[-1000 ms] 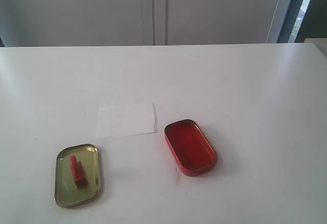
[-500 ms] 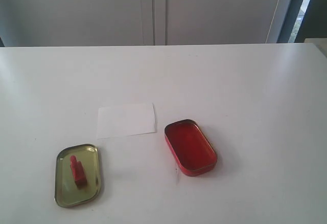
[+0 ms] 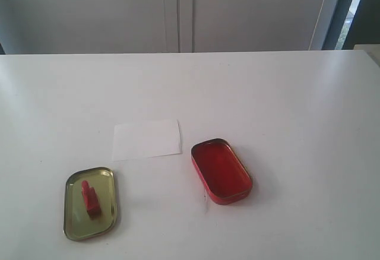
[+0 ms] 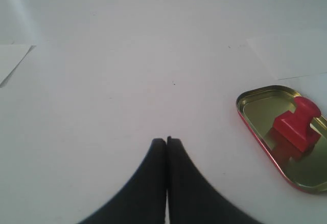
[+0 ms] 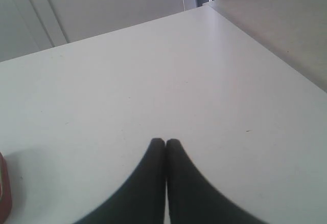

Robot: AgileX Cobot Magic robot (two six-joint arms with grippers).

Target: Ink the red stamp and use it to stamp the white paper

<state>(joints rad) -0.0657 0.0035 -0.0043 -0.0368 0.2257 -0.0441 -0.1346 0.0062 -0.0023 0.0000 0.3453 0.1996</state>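
Observation:
The small red stamp stands inside a gold tin lid at the front left of the white table; the left wrist view shows the stamp in that lid too. The white paper lies flat behind the lid, its corner faint in the left wrist view. An open red ink tin sits to the paper's right. My left gripper is shut and empty, over bare table apart from the lid. My right gripper is shut and empty. Neither arm shows in the exterior view.
A sliver of the red ink tin shows at the edge of the right wrist view. The table's far corner meets a grey wall and a second grey surface. White cabinet doors stand behind the table.

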